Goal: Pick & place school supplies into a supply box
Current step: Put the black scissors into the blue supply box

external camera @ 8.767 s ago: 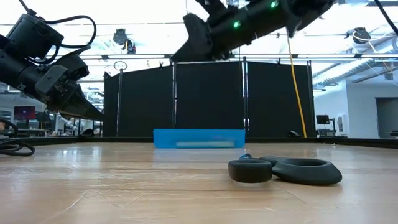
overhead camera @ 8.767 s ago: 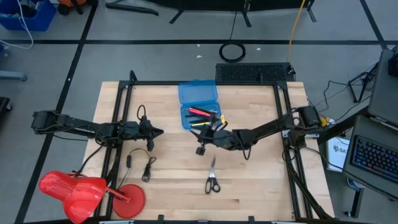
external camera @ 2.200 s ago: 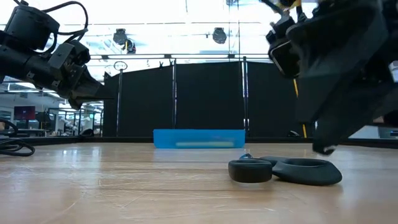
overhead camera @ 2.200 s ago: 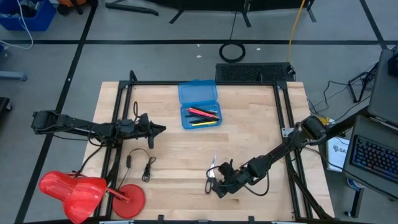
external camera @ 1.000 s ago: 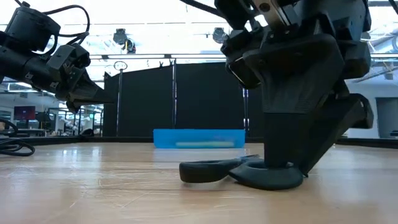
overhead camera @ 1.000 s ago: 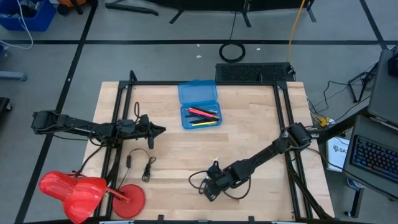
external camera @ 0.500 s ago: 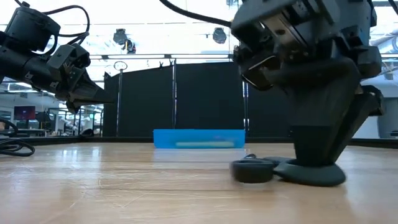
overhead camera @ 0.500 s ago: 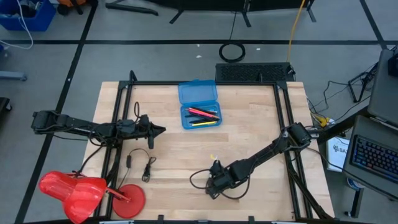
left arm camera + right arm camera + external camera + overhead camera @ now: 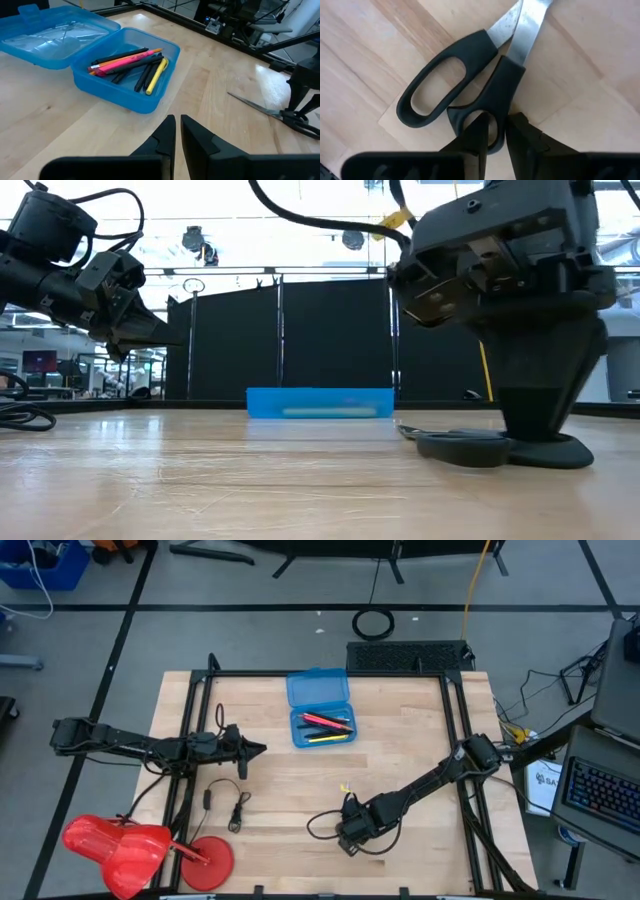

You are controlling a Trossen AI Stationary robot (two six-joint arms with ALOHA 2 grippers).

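- The right gripper (image 9: pixel 492 131) is closing, its fingers now straddling one handle loop of the scissors (image 9: pixel 470 80); they lie on the table (image 9: pixel 420 730) at about 6 o'clock.
- Once the grasp is set, lifting can follow; supply box (image 9: pixel 322 725) waits open at 12 o'clock.
- The left gripper (image 9: pixel 177 131) hovers at 9 o'clock, clenched and empty.

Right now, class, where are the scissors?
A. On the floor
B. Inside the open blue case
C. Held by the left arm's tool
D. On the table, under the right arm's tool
D: the scissors lie flat on the wooden table, with the right tool straddling one handle loop.
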